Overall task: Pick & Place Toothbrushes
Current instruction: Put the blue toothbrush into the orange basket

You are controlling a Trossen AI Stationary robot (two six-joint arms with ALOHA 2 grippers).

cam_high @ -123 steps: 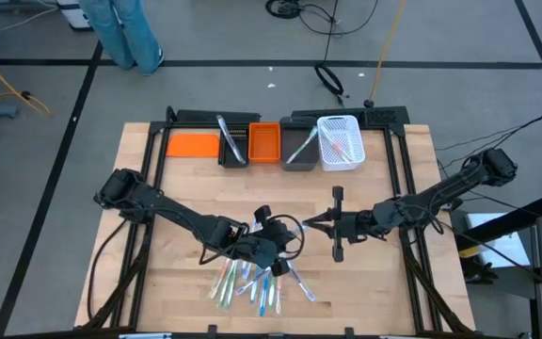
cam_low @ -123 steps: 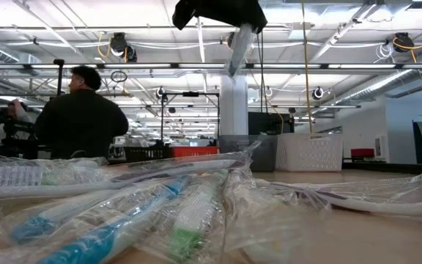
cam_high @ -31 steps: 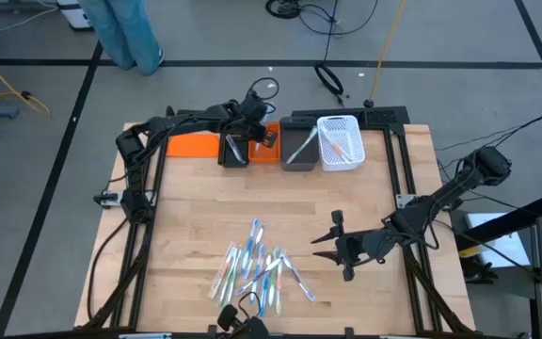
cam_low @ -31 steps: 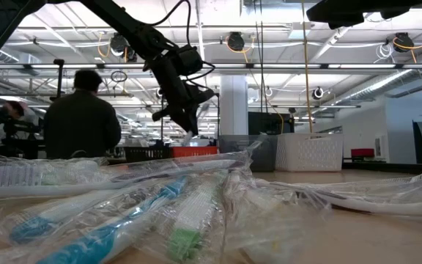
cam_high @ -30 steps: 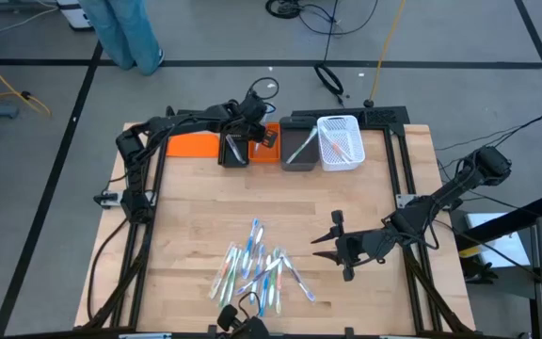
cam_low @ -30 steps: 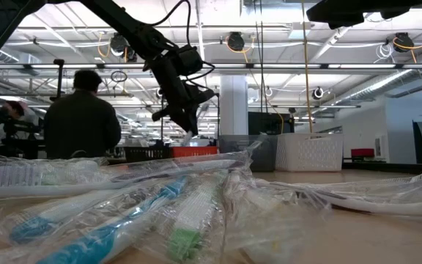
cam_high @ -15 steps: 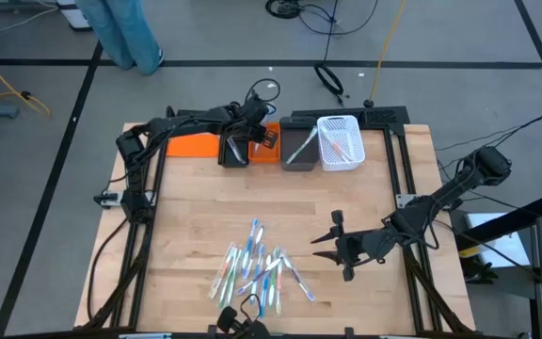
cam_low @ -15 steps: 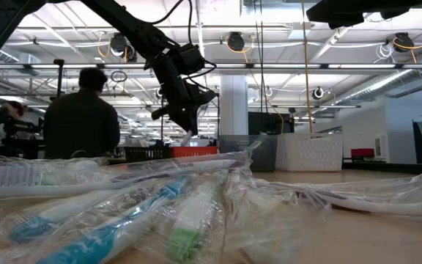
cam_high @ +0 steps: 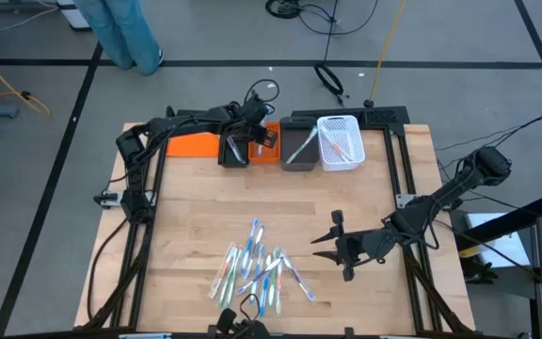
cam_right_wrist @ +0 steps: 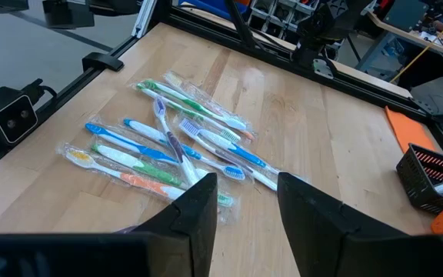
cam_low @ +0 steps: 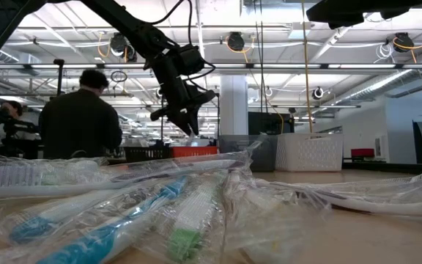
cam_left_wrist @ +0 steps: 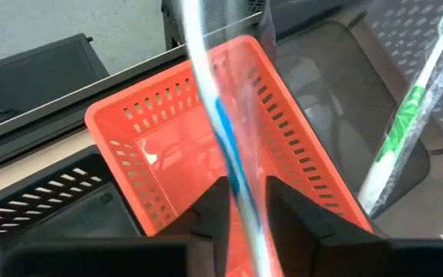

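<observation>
Your left tool [cam_left_wrist: 241, 201] hung over the orange bin [cam_left_wrist: 206, 146] at the far edge of the bench [cam_high: 365, 198], with a wrapped blue toothbrush [cam_left_wrist: 220, 131] standing between its fingers. That brush's long axis ran nearly upright, its lower end pointing down into the bin. The fingers sat close on either side of the wrapper, but you could not tell whether they were grasping it or had let go.

In the high view the row of bins read, left to right: a flat orange piece [cam_high: 193, 144], a black bin [cam_high: 234, 149], the orange bin, a grey bin [cam_high: 299, 151] and a white basket [cam_high: 340, 143]. The grey bin held a green toothbrush [cam_left_wrist: 400, 123] leaning tilted against its wall, head up. The white basket held a few brushes; you could not count them.

The rest of the toothbrushes [cam_high: 257, 268] lay in a loose pile on the near part of the bench, roughly ten or so in clear wrappers, most with long axes running near-to-far and fanned slightly.

Your right tool [cam_high: 320, 240] hovered just beside that pile, fingers spread apart and holding nothing.

A person [cam_low: 79, 114] stood beyond the bench.
</observation>
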